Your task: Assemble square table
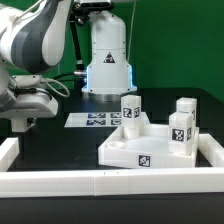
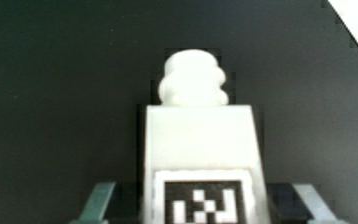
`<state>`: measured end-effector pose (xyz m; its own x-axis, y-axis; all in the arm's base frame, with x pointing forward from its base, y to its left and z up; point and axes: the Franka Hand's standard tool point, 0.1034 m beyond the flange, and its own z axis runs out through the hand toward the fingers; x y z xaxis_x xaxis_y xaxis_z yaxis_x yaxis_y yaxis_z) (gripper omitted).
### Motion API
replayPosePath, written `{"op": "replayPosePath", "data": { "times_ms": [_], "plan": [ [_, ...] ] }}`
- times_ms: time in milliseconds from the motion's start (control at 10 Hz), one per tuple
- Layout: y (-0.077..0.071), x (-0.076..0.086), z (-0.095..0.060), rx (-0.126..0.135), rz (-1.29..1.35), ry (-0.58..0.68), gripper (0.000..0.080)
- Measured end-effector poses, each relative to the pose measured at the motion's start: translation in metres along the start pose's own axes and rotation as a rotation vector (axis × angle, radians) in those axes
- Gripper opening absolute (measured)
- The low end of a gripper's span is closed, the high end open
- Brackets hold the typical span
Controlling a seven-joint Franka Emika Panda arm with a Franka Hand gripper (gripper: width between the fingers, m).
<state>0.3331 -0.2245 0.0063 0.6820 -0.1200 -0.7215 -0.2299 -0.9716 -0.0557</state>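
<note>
The square table top (image 1: 128, 150), a white tray with a raised rim and a tag on its front wall, lies at the exterior view's right. Three white tagged legs stand upright on it (image 1: 131, 108) (image 1: 185, 107) (image 1: 180, 128). My gripper (image 1: 26, 121) is far off at the exterior view's left, low over the black table. In the wrist view a fourth leg (image 2: 201, 125) lies lengthwise between my fingers (image 2: 105, 200), tag side facing the camera and rounded screw tip (image 2: 194, 76) pointing away. The gripper (image 2: 202, 203) is shut on this leg.
The marker board (image 1: 96, 118) lies flat behind the table top, before the white robot base (image 1: 107, 55). Long white border rails (image 1: 110, 182) run along the front edge and up both sides. Black table surface fills the rest.
</note>
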Motion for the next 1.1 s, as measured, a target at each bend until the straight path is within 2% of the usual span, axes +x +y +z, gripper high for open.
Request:
{"op": "replayPosePath", "data": {
  "times_ms": [200, 500, 600, 700, 800, 1100],
  "plan": [
    [-0.012, -0.001, -0.016, -0.005, -0.001, 0.025, 0.0284],
    [-0.038, -0.022, -0.048, 0.029, 0.022, 0.037, 0.0285],
    [-0.04, -0.023, -0.054, 0.034, 0.019, 0.058, 0.0285],
    [-0.04, -0.023, -0.053, 0.033, 0.018, 0.059, 0.0285],
    [-0.038, -0.016, -0.055, 0.016, 0.013, 0.122, 0.0285],
    [-0.037, -0.008, -0.06, -0.005, 0.015, 0.336, 0.0285]
  ]
}}
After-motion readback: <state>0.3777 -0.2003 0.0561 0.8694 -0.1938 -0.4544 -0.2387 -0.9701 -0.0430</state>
